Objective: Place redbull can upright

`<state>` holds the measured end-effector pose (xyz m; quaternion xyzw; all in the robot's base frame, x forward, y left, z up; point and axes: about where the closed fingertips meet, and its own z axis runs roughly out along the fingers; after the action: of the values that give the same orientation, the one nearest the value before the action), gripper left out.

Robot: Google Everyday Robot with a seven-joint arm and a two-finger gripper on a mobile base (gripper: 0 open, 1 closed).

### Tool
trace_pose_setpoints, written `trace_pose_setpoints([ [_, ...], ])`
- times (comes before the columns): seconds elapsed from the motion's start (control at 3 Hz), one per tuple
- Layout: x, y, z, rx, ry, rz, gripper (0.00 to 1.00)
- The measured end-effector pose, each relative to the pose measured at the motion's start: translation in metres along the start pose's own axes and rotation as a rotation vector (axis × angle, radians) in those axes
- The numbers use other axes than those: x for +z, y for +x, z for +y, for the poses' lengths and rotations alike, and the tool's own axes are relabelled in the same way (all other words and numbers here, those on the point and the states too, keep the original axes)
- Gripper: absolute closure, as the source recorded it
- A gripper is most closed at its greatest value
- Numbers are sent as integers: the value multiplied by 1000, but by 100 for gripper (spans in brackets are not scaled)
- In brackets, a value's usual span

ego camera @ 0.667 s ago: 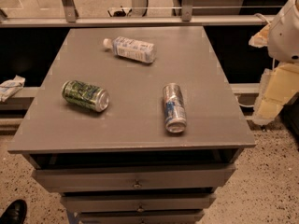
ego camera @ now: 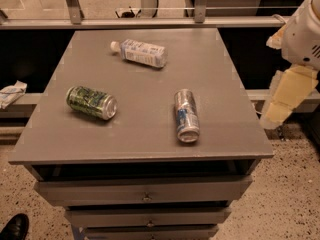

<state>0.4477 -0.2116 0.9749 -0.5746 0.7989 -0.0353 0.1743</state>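
Observation:
The redbull can (ego camera: 186, 115) lies on its side on the grey table (ego camera: 145, 79), right of the middle, with its silver top toward the front edge. My gripper (ego camera: 283, 98) hangs off the table's right side, beyond its edge, level with the can and well apart from it. It holds nothing that I can see. The white arm housing (ego camera: 305, 29) is above it at the right edge of the view.
A fatter green patterned can (ego camera: 91, 102) lies on its side at the left. A white-capped plastic bottle (ego camera: 140, 53) lies at the back. Drawers (ego camera: 145, 191) sit below the tabletop. A rail (ego camera: 150, 21) runs behind. A black shoe (ego camera: 14, 227) is at bottom left.

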Motion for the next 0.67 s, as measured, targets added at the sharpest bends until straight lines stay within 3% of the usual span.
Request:
trace_pose_setpoints([
  [0.67, 54, -45, -26, 324, 19, -38, 0],
])
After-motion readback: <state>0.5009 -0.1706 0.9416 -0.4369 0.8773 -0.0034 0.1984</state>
